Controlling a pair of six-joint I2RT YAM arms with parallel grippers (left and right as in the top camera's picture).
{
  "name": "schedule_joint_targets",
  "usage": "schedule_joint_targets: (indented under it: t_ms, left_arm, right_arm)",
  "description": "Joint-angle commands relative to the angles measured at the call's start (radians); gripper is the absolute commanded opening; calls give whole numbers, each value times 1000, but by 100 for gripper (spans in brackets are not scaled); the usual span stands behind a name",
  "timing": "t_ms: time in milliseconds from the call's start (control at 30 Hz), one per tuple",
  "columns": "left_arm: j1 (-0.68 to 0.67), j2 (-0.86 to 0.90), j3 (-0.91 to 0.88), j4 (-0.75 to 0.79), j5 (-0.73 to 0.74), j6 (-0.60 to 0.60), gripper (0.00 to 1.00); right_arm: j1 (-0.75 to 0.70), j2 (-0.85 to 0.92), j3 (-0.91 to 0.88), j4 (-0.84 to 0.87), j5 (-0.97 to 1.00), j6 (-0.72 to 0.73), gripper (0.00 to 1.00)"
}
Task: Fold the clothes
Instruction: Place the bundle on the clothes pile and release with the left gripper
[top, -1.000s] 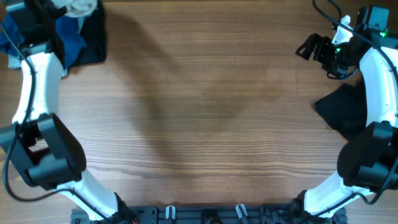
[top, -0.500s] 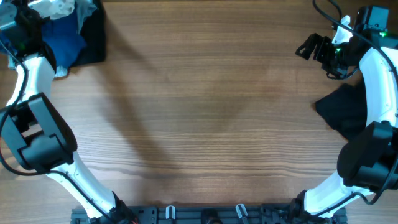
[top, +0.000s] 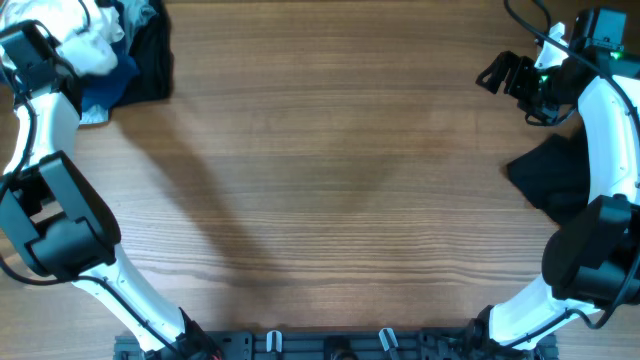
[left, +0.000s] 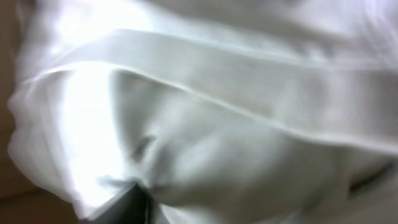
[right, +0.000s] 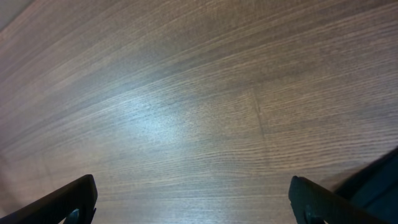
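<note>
Upper left, the left gripper (top: 42, 45) nosed into the crumpled white cotton shirt (left: 205, 124), seemingly to let it go onto the pile, grip unclear; the right gripper (right: 199, 202) hung spread, empty.

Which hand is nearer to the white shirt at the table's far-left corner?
Left. The left hand is right at the white shirt, cloth filling its wrist view. The right hand hangs over the bare table, at the opposite side.

White shirt (top: 72, 38); blue piece (top: 106, 86); black garment (top: 552, 178) (plain); brown woodgrain table (top: 330, 180).
</note>
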Motion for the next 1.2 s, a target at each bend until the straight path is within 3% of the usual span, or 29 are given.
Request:
schedule_joint_targets:
  t_ms: [0, 133, 467, 633, 767, 967, 1067, 1167]
  left_arm:
    - [-11, -3, 3, -129, -26, -278, 100]
    - [-11, -24, 3, -152, -26, -667, 100]
    - [-75, -286, 3, -310, 6, -1278, 100]
    - [-108, -357, 3, -277, 108, -1446, 100]
    - [-97, -322, 3, -89, 47, -1555, 100]
    - [-61, -137, 3, 384, 39, -1550, 100]
    - [-52, -31, 3, 543, 33, -1549, 100]
    - [-48, 83, 3, 602, -55, -1549, 100]
  right_arm:
    - [6, 2, 6, 4, -2, 13, 99]
    - [6, 2, 6, 8, -2, 14, 99]
    - [8, 2, 6, 4, -2, 14, 100]
    - [17, 2, 6, 6, -1, 11, 100]
    - [18, 2, 6, 6, -1, 11, 99]
    - [19, 2, 6, 3, -1, 11, 99]
    - [19, 2, 6, -2, -1, 11, 99]
    - [19, 2, 6, -9, -1, 11, 100]
